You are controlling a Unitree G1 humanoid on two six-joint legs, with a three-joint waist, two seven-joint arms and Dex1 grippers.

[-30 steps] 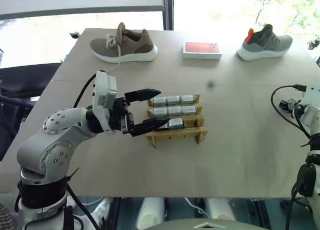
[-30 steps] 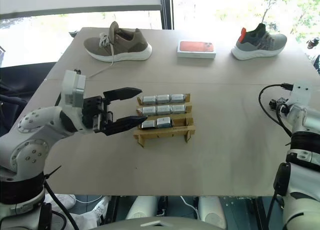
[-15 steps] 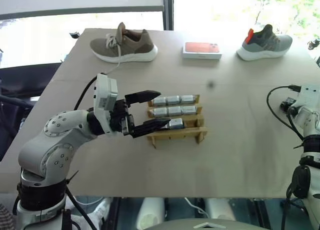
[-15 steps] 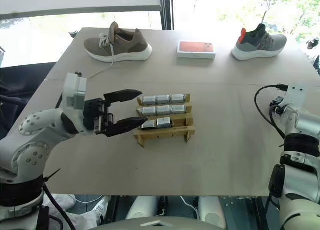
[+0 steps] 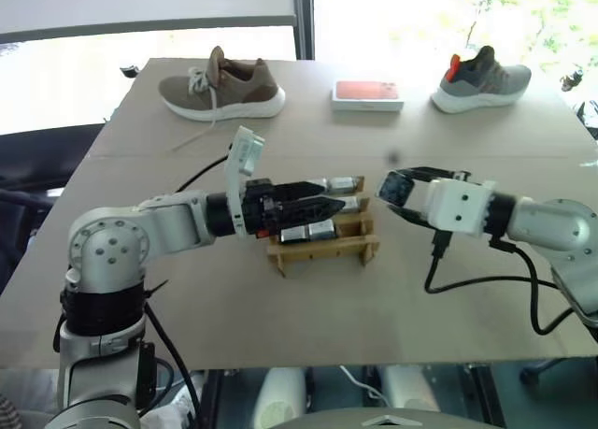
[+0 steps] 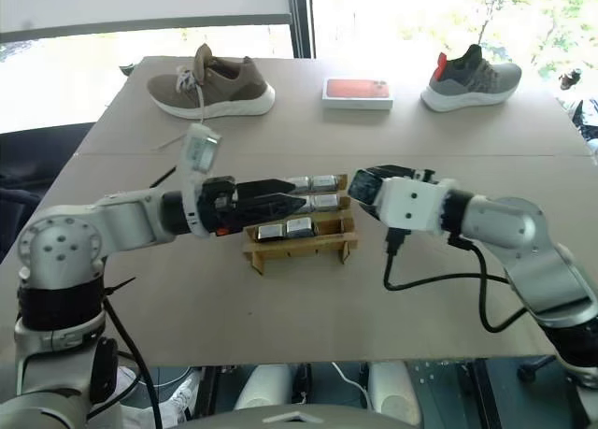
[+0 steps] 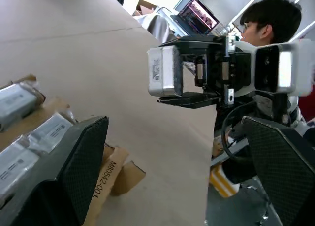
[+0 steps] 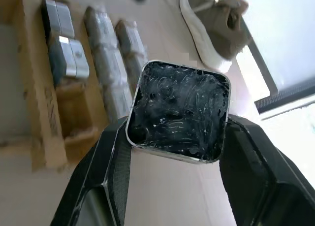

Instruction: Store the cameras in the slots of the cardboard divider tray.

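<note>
The cardboard divider tray (image 5: 322, 251) sits mid-table with several silver-grey cameras (image 5: 344, 182) in its slots. The front-row slot (image 8: 76, 105) at the tray's right end holds nothing. My left gripper (image 5: 320, 201) lies level over the tray's left part, its fingers (image 7: 81, 159) spread wide, open and empty. My right gripper (image 5: 390, 188) hovers just right of the tray, shut on one camera (image 8: 178, 108) with a dark face and a silver rim. The left wrist view shows that held camera (image 7: 165, 71) facing my left gripper.
A brown shoe (image 5: 220, 88), an orange-topped box (image 5: 367, 93) and a grey shoe (image 5: 481, 78) line the far edge of the table. A black cable (image 5: 476, 281) trails from my right arm. A person (image 7: 266, 19) sits beyond the table beside a laptop (image 7: 199, 14).
My right arm has swung in from the right edge to beside the tray, carrying a camera. My left gripper has rolled and reached further over the tray.
</note>
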